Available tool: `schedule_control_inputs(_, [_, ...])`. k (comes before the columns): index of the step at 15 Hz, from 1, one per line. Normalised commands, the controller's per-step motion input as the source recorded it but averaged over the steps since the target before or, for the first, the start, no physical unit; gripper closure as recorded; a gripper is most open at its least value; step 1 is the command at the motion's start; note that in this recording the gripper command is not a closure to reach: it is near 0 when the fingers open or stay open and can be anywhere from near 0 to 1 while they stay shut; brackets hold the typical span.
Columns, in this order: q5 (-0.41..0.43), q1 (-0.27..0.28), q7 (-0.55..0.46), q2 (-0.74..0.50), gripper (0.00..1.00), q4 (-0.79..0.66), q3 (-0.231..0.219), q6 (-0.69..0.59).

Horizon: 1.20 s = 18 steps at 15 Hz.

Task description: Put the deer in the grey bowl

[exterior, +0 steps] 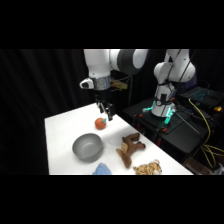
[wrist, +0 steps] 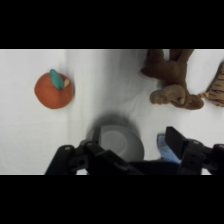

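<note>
Tool hangs above the orange ball, fingers open; the deer lies beside the grey bowl, well apart from the tool

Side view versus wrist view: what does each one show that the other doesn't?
Only the side view shows the white arm, its base, the dark cabinet with cables and the table's edges. The wrist view shows the round orange-red ball's green stem more clearly. Both show the ball, the dark brown plush deer, the round grey bowl, the tan spotted plush toy and the blue object.
</note>
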Motion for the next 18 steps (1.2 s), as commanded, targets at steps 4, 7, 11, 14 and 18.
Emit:
schedule_control_inputs(4, [0.085, 0.116, 0.22, -0.37, 0.0, -0.53, 0.129, 0.34])
schedule_control_inputs(7, [0.126, 0.137, 0.21, -0.26, 0.0, -0.45, 0.142, 0.52])
schedule_control_inputs(11, [0.014, 0.094, 0.16, 0.13, 0.0, -0.2, 0.086, 0.62])
schedule_control_inputs(14, [-0.201, 0.056, 0.16, 0.45, 0.0, 0.04, -0.028, 0.54])
schedule_control_inputs(18, [-0.186, 0.094, -0.13, 0.56, 0.0, 0.22, -0.103, 0.37])
